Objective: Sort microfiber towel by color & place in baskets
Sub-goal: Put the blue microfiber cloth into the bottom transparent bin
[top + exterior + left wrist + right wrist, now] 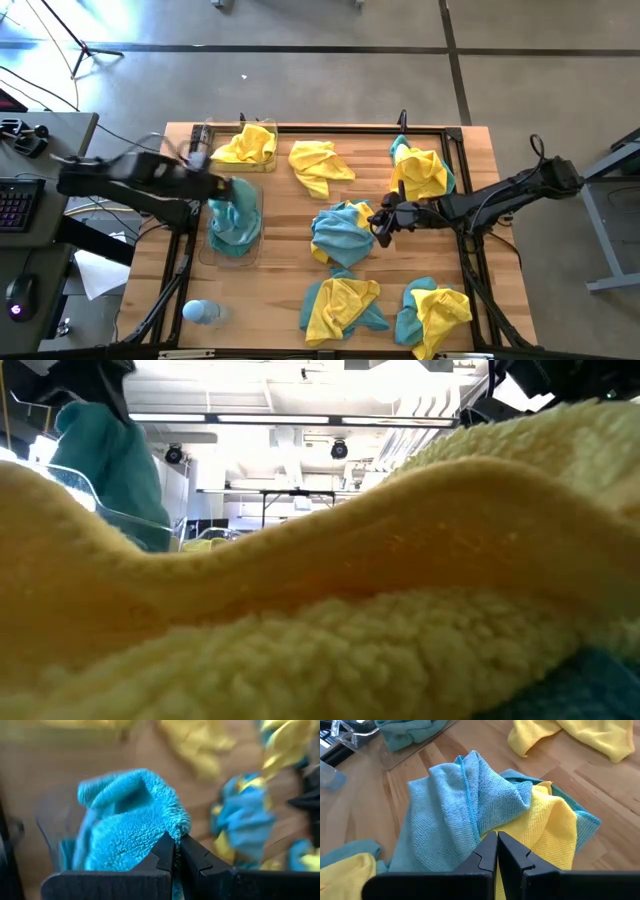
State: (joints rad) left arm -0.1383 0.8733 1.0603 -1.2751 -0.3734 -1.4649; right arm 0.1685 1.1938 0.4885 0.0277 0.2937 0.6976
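Microfiber towel (125, 825), teal, hangs soft and light from the clenched left gripper (176, 851) over the left-side basket (205, 250); pinch raised folds. Right gripper (497, 849), clenched empty, hovers mid-frame.

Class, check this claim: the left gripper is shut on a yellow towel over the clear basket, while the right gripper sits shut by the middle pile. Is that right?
Not quite. The towel pinched in the left gripper is teal blue, not yellow, as the left wrist view shows. The rest holds: it hangs over the clear basket, and the right gripper sits shut by the middle pile.
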